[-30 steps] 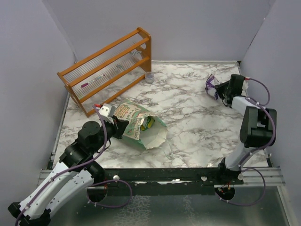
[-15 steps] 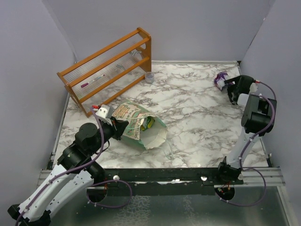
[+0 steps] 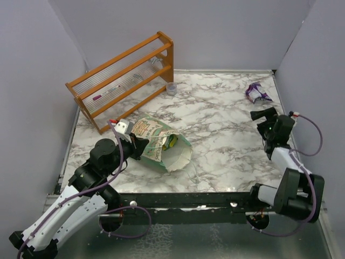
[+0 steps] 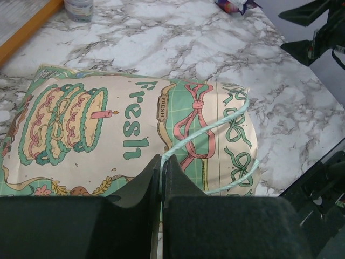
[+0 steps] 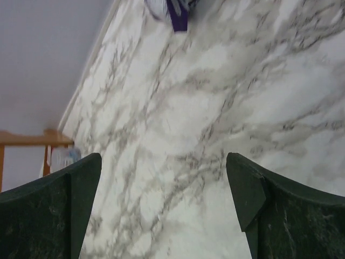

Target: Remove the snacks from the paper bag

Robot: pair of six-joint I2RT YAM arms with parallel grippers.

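Backs the right gripper (image 5: pixel 163 159) off the far right corner toward the near edge, jaws released wide, nothing between them. Clamps the left gripper (image 4: pixel 161 162) on the paper bag (image 3: pixel 153 135) by its cord handle, left of the worktop (image 3: pixel 226 145) middle, bag on its side, green-yellow packet (image 3: pixel 171 141) in its mouth. Leaves the purple packet (image 3: pixel 257 93) alone at the far right corner.

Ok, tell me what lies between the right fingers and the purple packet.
Nothing but bare marble tabletop separates the right fingers from the purple packet; the top view shows it.
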